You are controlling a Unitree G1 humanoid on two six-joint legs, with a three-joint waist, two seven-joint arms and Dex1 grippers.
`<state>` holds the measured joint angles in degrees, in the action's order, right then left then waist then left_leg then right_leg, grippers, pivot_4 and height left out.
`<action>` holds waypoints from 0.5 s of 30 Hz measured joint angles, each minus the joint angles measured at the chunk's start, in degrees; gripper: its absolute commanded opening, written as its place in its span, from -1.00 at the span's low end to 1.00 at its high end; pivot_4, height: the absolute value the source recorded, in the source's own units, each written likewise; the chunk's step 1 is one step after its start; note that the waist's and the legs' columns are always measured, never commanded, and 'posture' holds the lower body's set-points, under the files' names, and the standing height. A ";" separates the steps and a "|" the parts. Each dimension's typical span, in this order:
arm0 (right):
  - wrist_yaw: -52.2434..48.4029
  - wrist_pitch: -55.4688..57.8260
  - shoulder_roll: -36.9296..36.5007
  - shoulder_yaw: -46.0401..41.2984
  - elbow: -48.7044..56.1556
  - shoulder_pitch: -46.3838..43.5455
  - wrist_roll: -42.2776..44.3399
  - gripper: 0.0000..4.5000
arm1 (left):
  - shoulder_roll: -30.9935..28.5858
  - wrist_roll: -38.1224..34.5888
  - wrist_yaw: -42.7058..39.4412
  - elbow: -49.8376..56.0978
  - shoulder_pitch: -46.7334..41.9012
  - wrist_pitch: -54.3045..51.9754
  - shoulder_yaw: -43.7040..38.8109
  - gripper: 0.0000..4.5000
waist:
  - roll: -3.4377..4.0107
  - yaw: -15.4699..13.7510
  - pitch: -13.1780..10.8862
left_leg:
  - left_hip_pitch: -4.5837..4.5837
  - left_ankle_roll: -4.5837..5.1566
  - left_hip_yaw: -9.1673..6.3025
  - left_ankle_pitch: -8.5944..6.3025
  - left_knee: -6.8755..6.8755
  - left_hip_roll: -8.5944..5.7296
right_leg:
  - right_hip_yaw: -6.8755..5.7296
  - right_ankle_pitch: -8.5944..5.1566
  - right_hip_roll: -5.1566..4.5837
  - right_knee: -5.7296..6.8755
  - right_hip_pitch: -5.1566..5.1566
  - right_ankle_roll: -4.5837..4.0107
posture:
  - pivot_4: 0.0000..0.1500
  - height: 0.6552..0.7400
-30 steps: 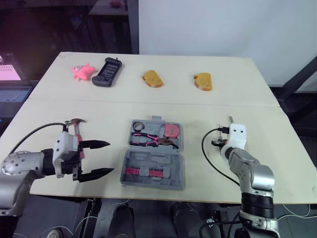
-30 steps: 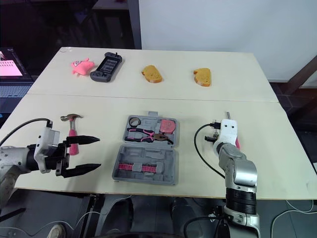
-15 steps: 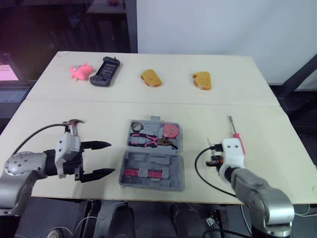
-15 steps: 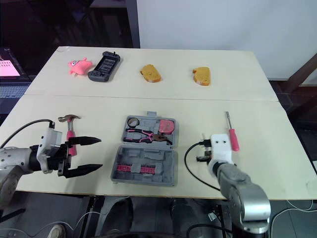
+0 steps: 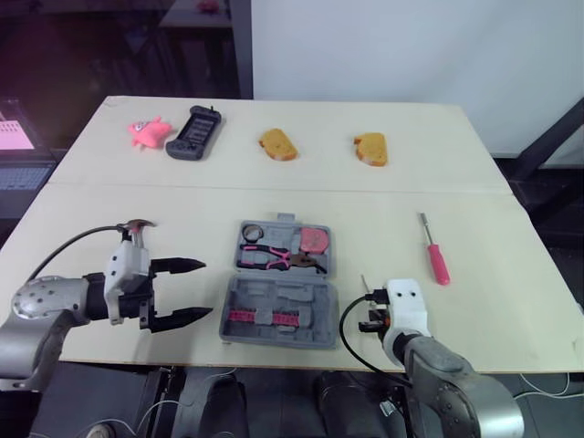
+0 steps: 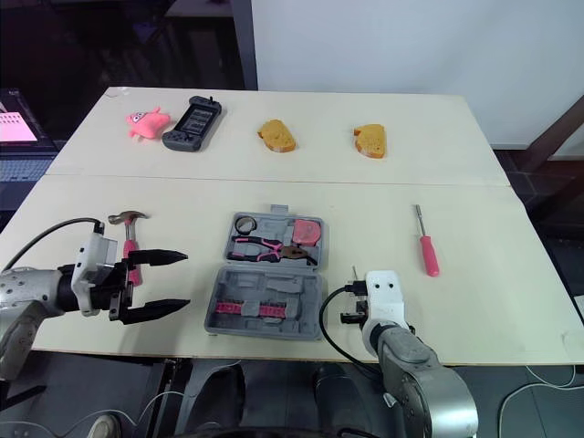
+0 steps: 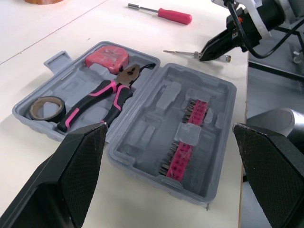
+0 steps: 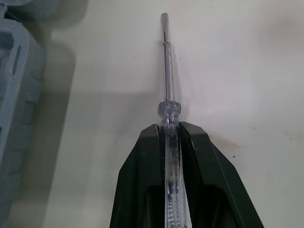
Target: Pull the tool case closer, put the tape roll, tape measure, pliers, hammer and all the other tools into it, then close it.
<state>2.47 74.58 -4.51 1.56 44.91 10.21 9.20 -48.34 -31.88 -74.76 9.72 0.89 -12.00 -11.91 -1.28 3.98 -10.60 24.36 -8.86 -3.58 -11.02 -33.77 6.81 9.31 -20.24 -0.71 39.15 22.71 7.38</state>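
Your right end effector (image 8: 168, 127) pinches the clear screwdriver (image 8: 166, 71) by its handle, shaft pointing away from you, running along the right edge of the open tool case (image 5: 290, 294). The case sits just left of that tool on the counter (image 5: 365, 182), so I'd say carry it leftward. Your left end effector (image 5: 206, 289) hangs spread beside the hammer (image 6: 128, 219), left of the case.

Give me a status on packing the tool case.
Done: tape roll, pliers and tape measure lie in the open case. In hand: right gripper pinches a clear screwdriver. To do: hammer and red screwdriver on the table, then shut the case; left gripper open.
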 measured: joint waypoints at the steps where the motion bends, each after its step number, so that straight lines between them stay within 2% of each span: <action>1: 0.00 -0.03 0.09 -0.01 -0.15 0.01 -0.01 -0.98 | 0.00 0.00 0.00 0.00 -0.10 0.00 0.00 1.00 | -0.03 0.01 0.02 | 0.00 0.00 0.00 0.00 0.00 0.00 | 0.00 0.00 0.00 0.00 0.00 0.00 | 1.00 0.99; 7: -0.68 -0.33 1.52 -0.77 -2.20 -0.41 0.07 -0.98 | -0.05 0.04 -0.01 0.00 -0.64 0.00 -0.01 1.00 | -0.57 0.08 0.35 | -0.07 0.00 0.00 0.00 -0.03 0.02 | 0.00 0.02 0.00 0.00 -0.05 -0.03 | 1.00 0.99; 9: -0.86 -0.32 2.39 -1.15 -2.75 -0.48 0.15 -0.51 | -0.08 0.04 -0.01 0.00 -0.62 -0.01 -0.01 1.00 | -0.73 0.07 0.46 | -0.09 0.00 0.00 0.00 -0.02 0.02 | 0.00 0.02 0.01 0.00 -0.05 -0.04 | 1.00 0.99; 11: -1.46 -0.30 3.42 -1.31 -3.02 -0.57 0.66 -0.15 | -0.09 0.05 0.00 0.00 -0.62 -0.01 -0.01 1.00 | -0.80 0.08 0.50 | -0.10 0.00 0.00 0.00 0.00 0.03 | 0.00 0.02 0.01 0.00 -0.06 -0.04 | 1.00 0.99; 14: -2.75 -0.32 3.52 -1.27 -3.42 -1.06 1.32 0.55 | -0.13 0.09 0.00 -0.01 -0.61 -0.01 -0.01 1.00 | -0.94 0.06 0.59 | -0.10 -0.01 0.01 0.00 -0.01 0.03 | 0.00 0.02 0.00 -0.01 -0.06 -0.04 | 1.00 0.99; 15: -2.82 -0.33 3.53 -1.26 -3.45 -1.09 1.36 0.58 | -0.14 0.09 0.00 -0.01 -0.61 -0.01 -0.01 1.00 | -0.95 0.05 0.60 | -0.10 -0.01 0.01 0.00 -0.01 0.03 | 0.00 0.02 0.01 -0.01 -0.06 -0.04 | 1.00 0.99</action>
<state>-0.35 74.26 -0.99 0.30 41.46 9.12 10.57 -48.47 -31.79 -74.77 9.71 0.28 -12.01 -11.92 -2.23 4.03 -10.00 24.26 -8.87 -3.57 -11.03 -33.78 6.85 9.30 -20.22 -0.70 39.14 22.64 7.33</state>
